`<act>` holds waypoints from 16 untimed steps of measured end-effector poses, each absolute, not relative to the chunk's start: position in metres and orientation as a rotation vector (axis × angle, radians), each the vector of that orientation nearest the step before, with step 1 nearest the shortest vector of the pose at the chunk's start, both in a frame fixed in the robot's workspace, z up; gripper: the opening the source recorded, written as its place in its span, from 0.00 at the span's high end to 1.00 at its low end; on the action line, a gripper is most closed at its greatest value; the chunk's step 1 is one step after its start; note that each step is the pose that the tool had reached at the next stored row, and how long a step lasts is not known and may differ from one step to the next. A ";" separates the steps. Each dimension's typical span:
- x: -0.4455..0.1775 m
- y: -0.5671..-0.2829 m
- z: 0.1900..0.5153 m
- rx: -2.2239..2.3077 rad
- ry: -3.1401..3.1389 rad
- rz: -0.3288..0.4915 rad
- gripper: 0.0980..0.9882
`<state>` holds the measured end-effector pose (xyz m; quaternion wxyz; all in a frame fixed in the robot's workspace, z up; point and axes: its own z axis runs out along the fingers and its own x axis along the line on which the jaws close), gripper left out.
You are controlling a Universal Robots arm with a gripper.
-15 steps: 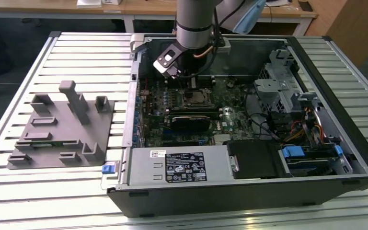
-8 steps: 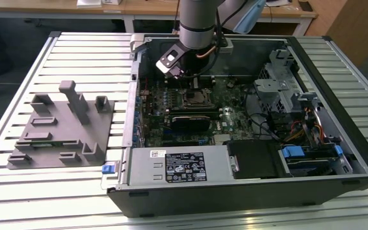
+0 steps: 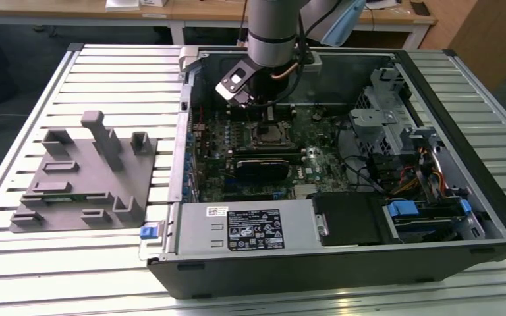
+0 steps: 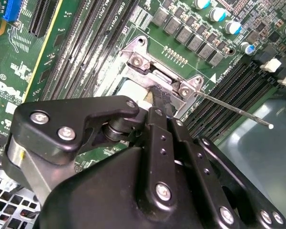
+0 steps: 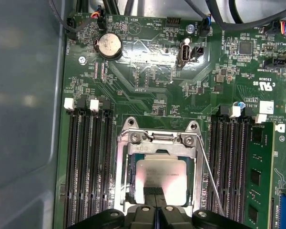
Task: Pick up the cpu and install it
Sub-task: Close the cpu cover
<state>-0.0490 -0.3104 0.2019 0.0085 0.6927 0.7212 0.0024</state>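
Two fingers (image 5: 150, 196) of the gripper (image 5: 155, 191), pressed together, seemingly touch the cpu (image 5: 161, 174), hiding its edge in the socket (image 5: 122, 181)

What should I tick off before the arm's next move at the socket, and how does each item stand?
1. cpu lies inside the socket frame: ok.
2. cpu seated flat in the frame: cannot tell.
3. Wire lever off to the side, not across the cpu: ok.
4. gripper shut, tip over the cpu's near edge: ok.
5. Tip in contact with the cpu: cannot tell.
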 end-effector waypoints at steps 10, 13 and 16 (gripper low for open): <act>-0.049 -0.311 0.201 2.164 2.253 0.004 0.99; -0.046 -0.311 0.200 2.164 2.253 0.005 0.99; -0.042 -0.311 0.200 2.164 2.253 0.007 0.99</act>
